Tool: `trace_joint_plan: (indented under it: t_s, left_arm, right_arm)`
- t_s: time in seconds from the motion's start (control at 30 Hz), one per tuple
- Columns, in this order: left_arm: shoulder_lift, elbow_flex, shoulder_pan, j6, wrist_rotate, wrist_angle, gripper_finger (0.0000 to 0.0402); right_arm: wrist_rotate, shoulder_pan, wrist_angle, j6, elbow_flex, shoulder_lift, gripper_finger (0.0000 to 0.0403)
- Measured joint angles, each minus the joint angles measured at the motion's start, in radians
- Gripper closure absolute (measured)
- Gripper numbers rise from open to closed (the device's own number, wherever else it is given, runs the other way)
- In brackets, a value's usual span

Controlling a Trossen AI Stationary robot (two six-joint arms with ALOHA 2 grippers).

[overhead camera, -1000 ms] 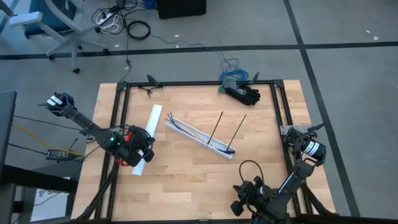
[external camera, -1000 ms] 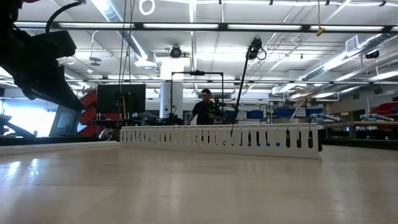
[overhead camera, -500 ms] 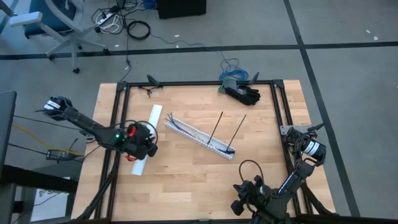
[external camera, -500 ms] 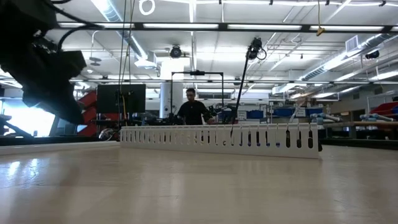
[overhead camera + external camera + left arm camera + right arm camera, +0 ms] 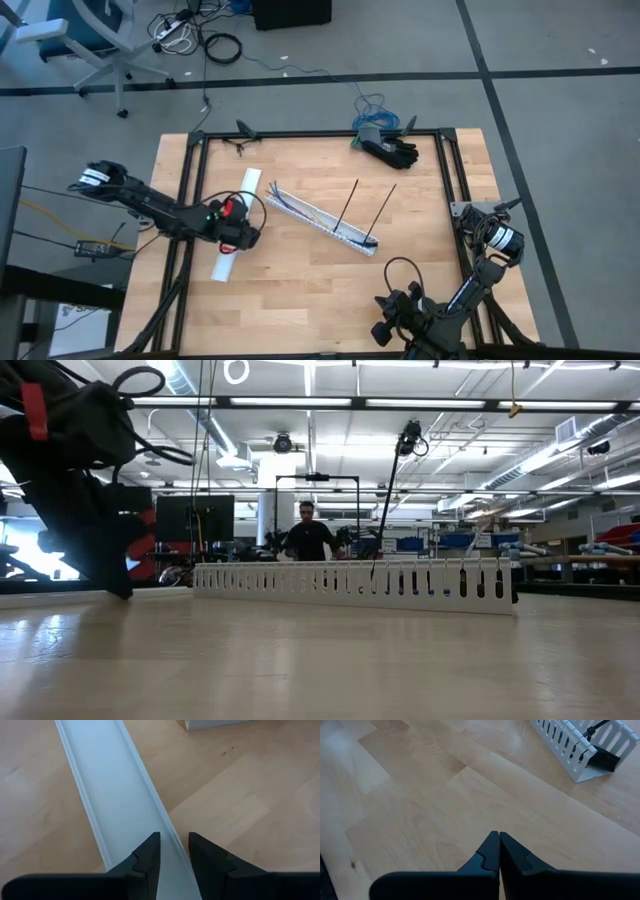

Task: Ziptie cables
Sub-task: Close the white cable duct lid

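Left gripper (image 5: 174, 851) low over white cover strip (image 5: 236, 222) at tabletop's left, jaws slightly apart astride its edge, right gripper (image 5: 494, 845) parked near edge, jaws together, cables (image 5: 290, 204) in slotted channel (image 5: 320, 222) mid-tabletop, two zipties (image 5: 347, 206) rising from it

From straight overhead the high view takes in the whole wooden table (image 5: 300, 270) with floor all round, while the low view sits at tabletop level, looking flat across the boards at the white slotted channel (image 5: 355, 582) and into the room behind. The left wrist view hangs close over a plain white cover strip (image 5: 107, 785), pointing steeply down at it, with a corner of the channel just in shot. The right wrist view looks down and across bare wood from a little farther off, catching one end of that same channel, so all four views share it.
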Motion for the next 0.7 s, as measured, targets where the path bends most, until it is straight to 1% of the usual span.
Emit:
trace_joint_plan:
  t_s: [0.07, 0.13, 0.17, 0.27, 0.3, 0.5, 0.63, 0.7]
  left_arm:
    - [0.02, 0.003, 0.015, 0.004, 0.015, 0.008, 0.0294]
    - [0.033, 0.006, 0.031, 0.005, 0.031, 0.014, 0.0309]
    - [0.034, 0.006, 0.037, 0.006, 0.042, 0.018, 0.0323]
    - [0.033, 0.006, 0.045, 0.028, 0.052, 0.03, 0.0381]
    - [0.031, 0.006, 0.046, 0.039, 0.052, 0.032, 0.0388]
    - [0.024, 0.028, 0.041, 0.06, 0.052, -0.006, 0.0397]
    - [0.006, 0.072, 0.037, 0.05, 0.036, -0.124, 0.0399]
    - [-0.01, 0.097, 0.037, 0.027, -0.005, -0.194, 0.04]
  right_arm:
    - [0.0, 0.0, 0.0, 0.0, 0.0, 0.0, 0.0403]
    - [0.0, 0.0, 0.0, 0.0, 0.0, 0.0, 0.0403]
    - [0.001, 0.0, 0.0, 0.0, 0.0, 0.0, 0.0403]
    - [0.001, 0.0, 0.001, 0.0, 0.0, 0.0, 0.0403]
    - [0.001, 0.0, 0.001, 0.0, 0.0, 0.0, 0.0403]
    - [0.002, 0.0, 0.006, 0.0, 0.0, 0.0, 0.0403]
    - [0.002, 0.0, 0.009, 0.0, 0.0, 0.0, 0.0403]
    - [0.004, 0.0, 0.009, -0.009, 0.0, -0.001, 0.0403]
